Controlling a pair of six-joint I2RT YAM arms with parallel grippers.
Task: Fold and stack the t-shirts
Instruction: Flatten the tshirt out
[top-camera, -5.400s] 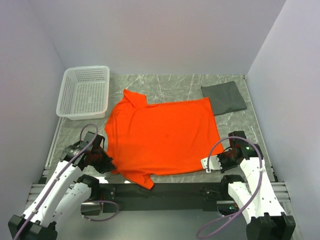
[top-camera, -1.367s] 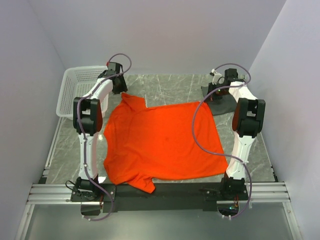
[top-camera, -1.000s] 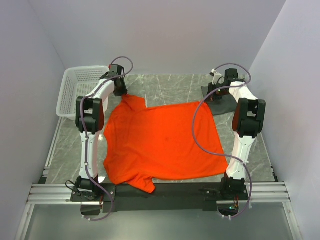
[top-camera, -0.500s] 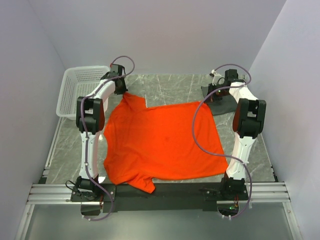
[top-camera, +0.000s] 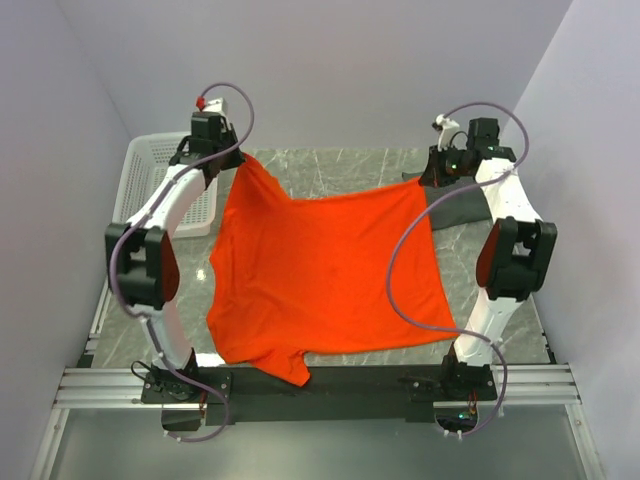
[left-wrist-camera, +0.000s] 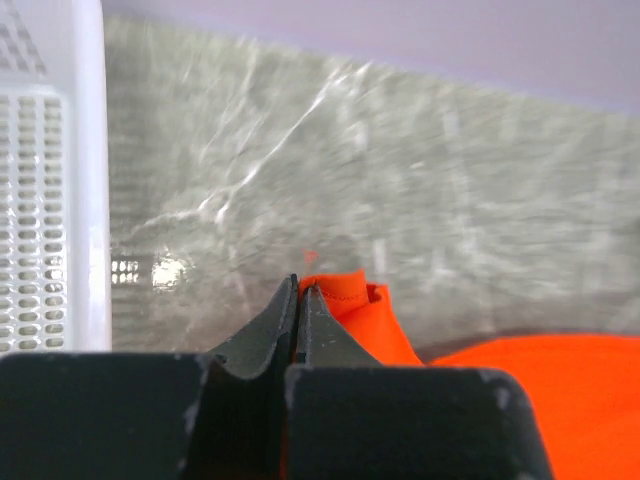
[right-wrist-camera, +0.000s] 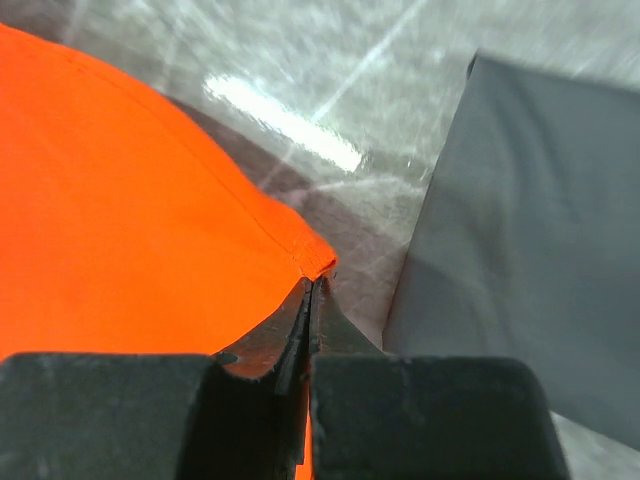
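Observation:
The bright orange t-shirt (top-camera: 325, 270) is spread over the table, its far edge lifted. My left gripper (top-camera: 232, 157) is shut on the shirt's far left corner (left-wrist-camera: 345, 300) and holds it above the table. My right gripper (top-camera: 430, 178) is shut on the far right corner (right-wrist-camera: 315, 258), also raised. The near part of the shirt still lies flat. The dark grey t-shirt (top-camera: 462, 205) lies folded at the far right, partly behind the right arm; it also shows in the right wrist view (right-wrist-camera: 530, 230).
A white lattice basket (top-camera: 150, 190) stands at the far left, its rim in the left wrist view (left-wrist-camera: 60, 180). Walls close in on the left, far and right sides. The arm bases sit on a black rail (top-camera: 320, 385) at the near edge.
Both grippers have closed on the orange shirt's far corners and lifted them off the table. The shirt's far edge now hangs raised between the two arms.

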